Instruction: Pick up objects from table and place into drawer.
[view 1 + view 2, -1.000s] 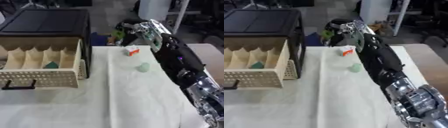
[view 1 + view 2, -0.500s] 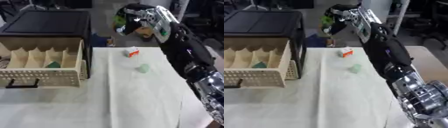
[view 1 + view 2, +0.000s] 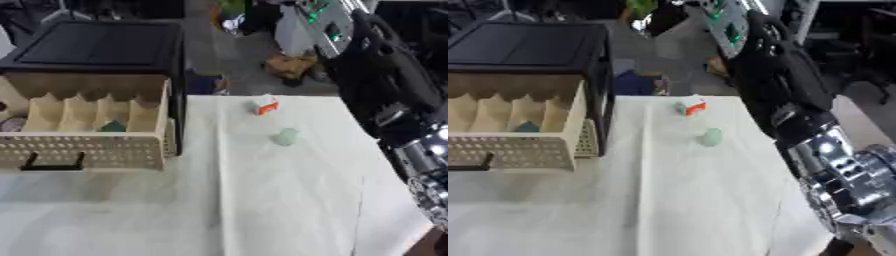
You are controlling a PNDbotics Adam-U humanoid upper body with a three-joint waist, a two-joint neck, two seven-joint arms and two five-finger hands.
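The beige drawer [image 3: 96,150] stands pulled out of the black cabinet [image 3: 96,42] at the left, with a teal object [image 3: 111,126] in one of its slots. A small white and orange object [image 3: 264,105] lies on the white table near the far edge. Just in front of it sits a pale green object [image 3: 285,136]. My right arm [image 3: 385,85] rises from the right side up to the top edge. Its hand [image 3: 677,11] is a dark blur high above the table, well away from both objects. A green patch [image 3: 642,6] shows beside it. My left hand is out of sight.
The white cloth-covered table [image 3: 262,210] fills the foreground. Beyond its far edge lie the floor and a brown box [image 3: 293,65]. The drawer's black handle [image 3: 54,164] faces me.
My right arm has kept lifting up and away from the table, so the hand now sits at the top edge. The camera has not shifted. The two objects on the table have not moved.
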